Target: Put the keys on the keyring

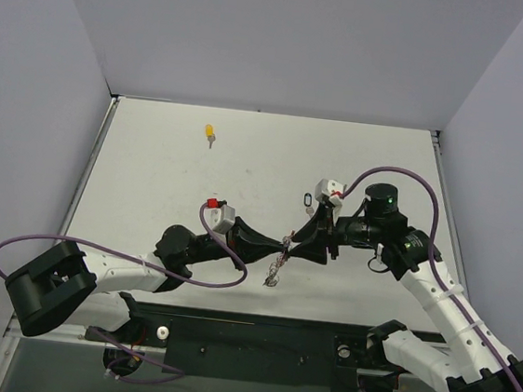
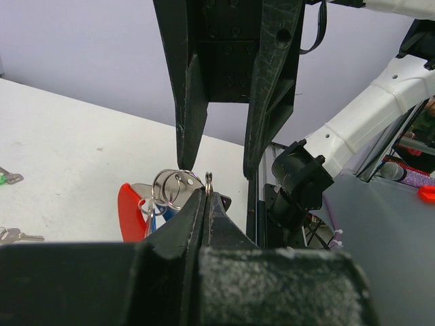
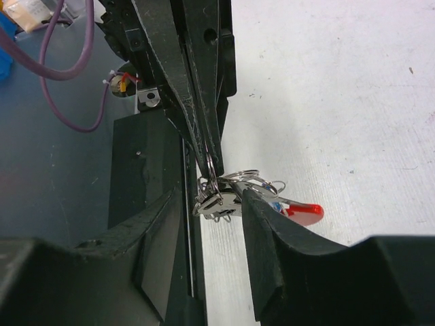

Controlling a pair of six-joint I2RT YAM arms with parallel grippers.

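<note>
Keyring point(image 2: 178, 187): held off the table point(image 1: 151, 175), mid-width and over its near part, between my two arms. Left pincer point(image 2: 206, 197) is pinched fully closed on one thin silver ring, which sits edge-on between the tips. The other rings and the red part hang to one side. Judged reason: pinning a single ring steadies the cluster so the other arm can work on it.

Right pincer point(image 3: 212, 200): jaws partway apart, one on each side of the ring cluster, holding nothing. I cannot tell whether the pad on the red side touches a ring (the rings overlap there).

Keys: yellow key point(image 1: 210, 133) lies alone at the far side, well apart. The left wrist view shows a green-headed key point(image 2: 5, 178) and a silver key point(image 2: 17, 236) on the table off to the side. Neither pincer holds a key.

Room: both sets of tips crowd together, with hardly any slack. The table's near edge and the dark base plate point(image 3: 146, 170) sit just below. Open table lies beyond, toward the far wall. A small key tag point(image 1: 310, 199) lies near my right wrist.
</note>
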